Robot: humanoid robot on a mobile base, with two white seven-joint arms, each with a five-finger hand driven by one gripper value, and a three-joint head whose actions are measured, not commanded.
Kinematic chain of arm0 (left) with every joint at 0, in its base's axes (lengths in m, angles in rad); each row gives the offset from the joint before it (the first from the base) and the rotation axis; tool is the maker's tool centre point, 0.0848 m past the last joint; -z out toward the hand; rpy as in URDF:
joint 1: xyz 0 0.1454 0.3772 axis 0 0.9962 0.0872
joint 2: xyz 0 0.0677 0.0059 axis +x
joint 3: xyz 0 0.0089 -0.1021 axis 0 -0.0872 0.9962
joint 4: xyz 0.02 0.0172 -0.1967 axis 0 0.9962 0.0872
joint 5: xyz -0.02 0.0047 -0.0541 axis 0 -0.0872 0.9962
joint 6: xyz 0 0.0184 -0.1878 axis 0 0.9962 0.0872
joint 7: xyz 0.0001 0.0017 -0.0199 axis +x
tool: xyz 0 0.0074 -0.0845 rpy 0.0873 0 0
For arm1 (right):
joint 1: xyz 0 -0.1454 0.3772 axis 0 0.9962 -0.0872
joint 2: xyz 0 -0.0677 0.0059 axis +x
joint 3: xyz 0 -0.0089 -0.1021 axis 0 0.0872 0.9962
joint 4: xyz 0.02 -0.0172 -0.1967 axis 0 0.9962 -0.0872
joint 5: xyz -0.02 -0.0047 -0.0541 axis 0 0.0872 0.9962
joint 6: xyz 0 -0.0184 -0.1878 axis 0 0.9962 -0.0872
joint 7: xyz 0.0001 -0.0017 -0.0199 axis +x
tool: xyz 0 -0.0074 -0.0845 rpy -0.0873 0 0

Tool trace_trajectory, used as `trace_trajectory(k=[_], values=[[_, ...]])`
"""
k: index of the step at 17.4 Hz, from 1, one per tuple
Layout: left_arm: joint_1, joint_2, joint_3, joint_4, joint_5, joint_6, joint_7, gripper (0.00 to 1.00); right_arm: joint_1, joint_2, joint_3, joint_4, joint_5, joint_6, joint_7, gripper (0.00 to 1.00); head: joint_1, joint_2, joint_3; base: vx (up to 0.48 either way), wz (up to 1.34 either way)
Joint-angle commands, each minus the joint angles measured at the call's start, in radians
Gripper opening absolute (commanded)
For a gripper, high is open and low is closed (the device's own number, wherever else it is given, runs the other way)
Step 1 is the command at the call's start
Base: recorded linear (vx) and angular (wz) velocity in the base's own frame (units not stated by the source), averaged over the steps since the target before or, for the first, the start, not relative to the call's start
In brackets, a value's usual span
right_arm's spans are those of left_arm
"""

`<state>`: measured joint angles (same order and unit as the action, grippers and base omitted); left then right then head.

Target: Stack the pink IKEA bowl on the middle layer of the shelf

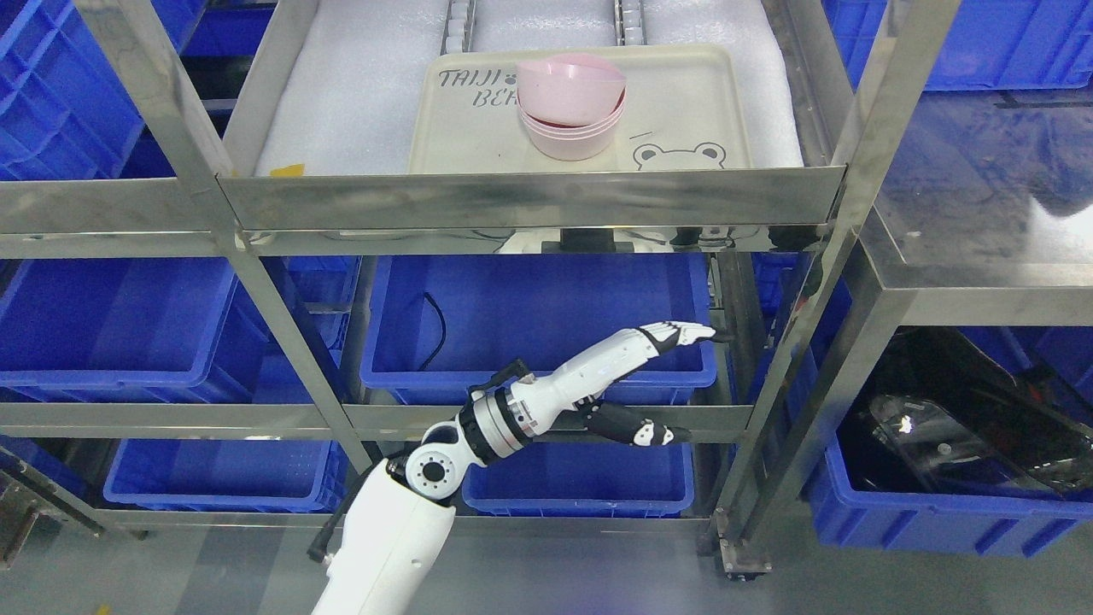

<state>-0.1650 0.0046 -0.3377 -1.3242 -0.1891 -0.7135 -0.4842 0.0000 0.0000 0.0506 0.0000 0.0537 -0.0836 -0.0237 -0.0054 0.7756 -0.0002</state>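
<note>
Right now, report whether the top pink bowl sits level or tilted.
Tilted: the top pink bowl leans askew in the stack.

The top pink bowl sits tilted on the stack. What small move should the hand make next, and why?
Probably raise the left hand toward the beige plastic tray to level the tilted top pink plastic bowl: the hand is open, empty and below that shelf.

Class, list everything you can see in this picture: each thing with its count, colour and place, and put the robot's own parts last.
Pink bowls: a stack, top one tilted; on the tray.
Tray: one, cream, bear drawing; on the shelf's padded layer.
Shelf: one, steel; centre.
Bins: several, blue; on the lower levels and to the sides.
Black cable: one; in the centre bin.
Left hand: one, white and black, fingers extended, holding nothing; below the tray level.
</note>
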Motion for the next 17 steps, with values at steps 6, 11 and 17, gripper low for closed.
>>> trace_trajectory(k=[6,11,17], values=[[0.094,0.013,0.241,0.195,0.211,0.232,0.278,0.91,0.023,-0.017,0.000,-0.017,0.000,0.001,-0.002,1.00,0.0000,0.000,0.000,0.000,0.00],[0.078,0.013,0.324,0.204,0.212,0.263,0.363,0.95,0.023,-0.017,0.000,-0.017,0.000,0.001,-0.002,1.00,0.0000,0.000,0.000,0.000,0.00],[0.078,0.013,0.333,0.203,0.223,0.263,0.360,0.96,0.023,-0.017,0.000,-0.017,0.000,0.001,-0.002,1.00,0.0000,0.000,0.000,0.000,0.00]])
